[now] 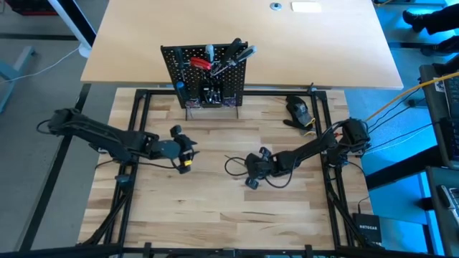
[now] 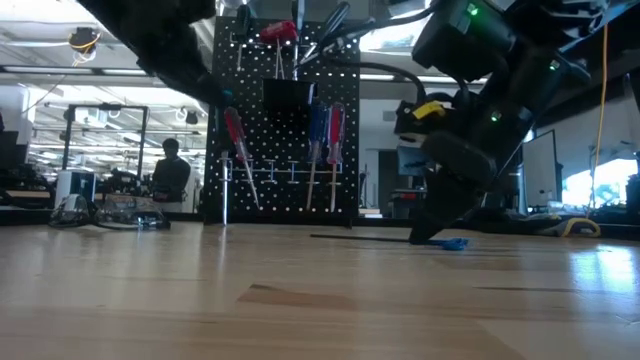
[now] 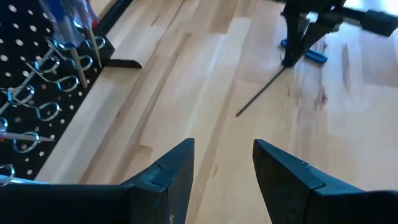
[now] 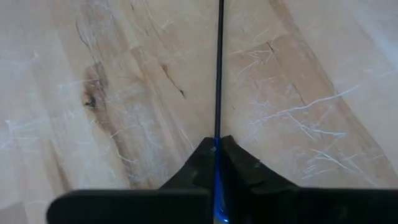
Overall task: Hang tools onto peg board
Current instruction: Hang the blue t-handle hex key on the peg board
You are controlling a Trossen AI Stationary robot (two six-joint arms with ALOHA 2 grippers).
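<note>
I have the right gripper (image 1: 252, 174) down at the pale wooden tabletop (image 1: 215, 215), its two dark fingers pressed together on a thin screwdriver with a blue handle and a long dark shaft (image 4: 219, 68). In the right wrist view the shaft runs straight out ahead from between the fingertips, lying along the wood, with a sliver of blue showing right at the pinch. The low view shows the same tool's blue handle end (image 2: 455, 243) on the table just beside the gripper, the shaft stretching away from it toward the board.

My left gripper (image 1: 185, 152) hovers above the table, well apart from the right one, fingers partly open with nothing between them (image 3: 224, 168). Ahead of it and off to the side stands the small black perforated metal peg board (image 1: 206, 75), upright on thin wire feet at the far edge of the work area. Already hanging on it are red- and blue-handled screwdrivers (image 2: 325, 130) and red-handled pliers (image 1: 200, 64). Beyond the right gripper, near the frame rail, lies a dark rounded lump (image 1: 299, 110).
</note>
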